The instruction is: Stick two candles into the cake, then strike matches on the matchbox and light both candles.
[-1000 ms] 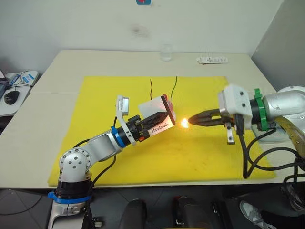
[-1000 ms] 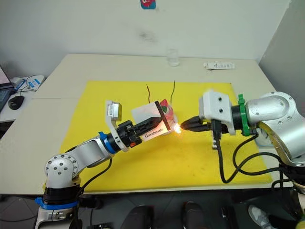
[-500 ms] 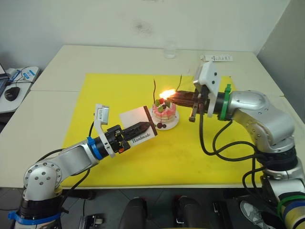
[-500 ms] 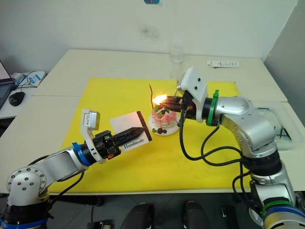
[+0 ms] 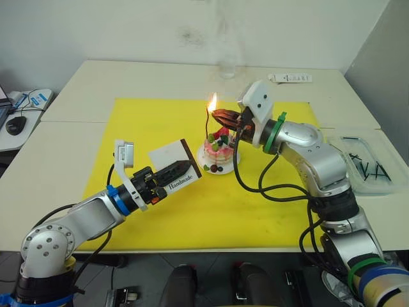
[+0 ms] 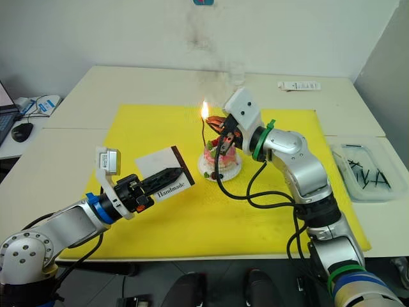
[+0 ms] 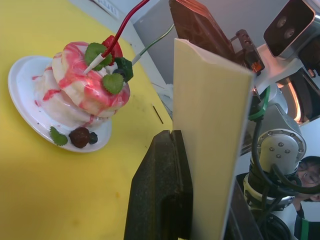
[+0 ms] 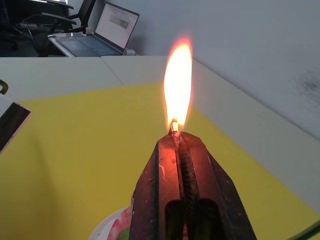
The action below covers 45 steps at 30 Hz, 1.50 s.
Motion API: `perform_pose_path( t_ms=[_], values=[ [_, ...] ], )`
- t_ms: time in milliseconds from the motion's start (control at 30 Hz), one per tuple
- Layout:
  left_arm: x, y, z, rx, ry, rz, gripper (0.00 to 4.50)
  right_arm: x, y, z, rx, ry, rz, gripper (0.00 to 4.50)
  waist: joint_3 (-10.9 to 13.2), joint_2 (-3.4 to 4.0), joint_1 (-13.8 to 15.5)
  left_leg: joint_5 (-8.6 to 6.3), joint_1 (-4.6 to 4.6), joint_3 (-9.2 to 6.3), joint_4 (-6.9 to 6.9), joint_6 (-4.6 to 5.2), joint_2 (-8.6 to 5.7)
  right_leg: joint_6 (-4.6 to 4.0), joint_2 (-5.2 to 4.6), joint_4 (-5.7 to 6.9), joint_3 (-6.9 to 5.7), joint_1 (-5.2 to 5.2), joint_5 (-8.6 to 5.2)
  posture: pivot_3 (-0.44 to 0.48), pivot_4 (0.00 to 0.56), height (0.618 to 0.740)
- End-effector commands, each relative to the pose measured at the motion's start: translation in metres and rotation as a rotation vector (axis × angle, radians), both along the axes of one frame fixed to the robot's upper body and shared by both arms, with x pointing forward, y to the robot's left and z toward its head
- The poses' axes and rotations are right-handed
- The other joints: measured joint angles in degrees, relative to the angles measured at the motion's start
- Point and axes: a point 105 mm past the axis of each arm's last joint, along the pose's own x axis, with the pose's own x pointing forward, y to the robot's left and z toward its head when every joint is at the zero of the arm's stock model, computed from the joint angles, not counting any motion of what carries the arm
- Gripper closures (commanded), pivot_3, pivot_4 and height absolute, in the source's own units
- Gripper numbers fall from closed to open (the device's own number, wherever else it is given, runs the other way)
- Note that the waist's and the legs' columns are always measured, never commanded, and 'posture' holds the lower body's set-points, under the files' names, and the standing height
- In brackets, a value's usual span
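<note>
Two candles stand in your cake (image 5: 219, 146): the red candle (image 7: 123, 26) and the green candle (image 7: 155, 41) both rise from its top, among the leaves and strawberry. The cake sits on its white plate (image 5: 228, 167) near the middle of the yellow mat (image 5: 192, 211) on the counter (image 5: 128, 80).

Your right hand (image 5: 225, 117) hovers above the cake, at about 12 o'clock from it, pinched shut on a burning match (image 8: 174, 126); the flame (image 5: 211, 101) stands just off the fingertips, close to the candle tops.

Your left hand (image 5: 177, 171) is at about 8 o'clock from the cake, near the plate but apart from it, clamped on the matchbox (image 5: 172, 164), which it holds off the mat.

At 3 o'clock, well apart, a clear tray (image 5: 367, 163) holds more dark sticks.
</note>
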Motion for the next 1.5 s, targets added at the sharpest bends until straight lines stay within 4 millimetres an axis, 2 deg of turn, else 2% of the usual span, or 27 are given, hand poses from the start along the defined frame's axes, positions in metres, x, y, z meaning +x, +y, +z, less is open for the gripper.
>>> perform_pose_path(
  t_ms=[33, 733, 1333, 1500],
  values=[
    [-0.005, -0.005, 0.013, -0.01, -0.053, -0.021, 4.5, -0.001, 0.003, 0.021, 0.027, -0.083, -0.005, 4.49, 0.0, 0.0, 0.0, 0.0, 0.0, 0.01, 0.0, 0.0, -0.01, 0.0, 0.0, 0.0, 0.0, 0.0, 0.0, 0.0, 0.15, 0.74],
    [-0.005, -0.012, 0.013, -0.019, -0.05, -0.036, 4.5, 0.004, 0.004, 0.031, 0.043, -0.109, -0.027, 4.49, 0.0, 0.0, 0.0, 0.0, 0.01, 0.0, 0.01, 0.0, -0.01, 0.0, -0.01, 0.01, 0.0, 0.0, 0.01, 0.0, 0.15, 0.74],
    [-0.003, -0.016, 0.014, -0.029, -0.049, -0.04, 4.5, 0.006, 0.003, 0.03, 0.036, -0.109, -0.028, 4.49, 0.0, 0.0, 0.0, 0.0, 0.0, 0.0, 0.0, 0.0, -0.01, 0.0, -0.01, 0.0, 0.0, 0.0, 0.0, 0.0, 0.15, 0.74],
    [-0.004, -0.017, 0.014, -0.03, -0.048, -0.048, 4.5, 0.008, -0.007, 0.027, 0.034, -0.101, -0.061, 4.49, 0.0, 0.0, 0.0, 0.0, 0.0, 0.0, 0.01, 0.0, -0.01, 0.0, -0.01, 0.0, 0.01, 0.0, 0.01, 0.0, 0.15, 0.74]
  ],
)
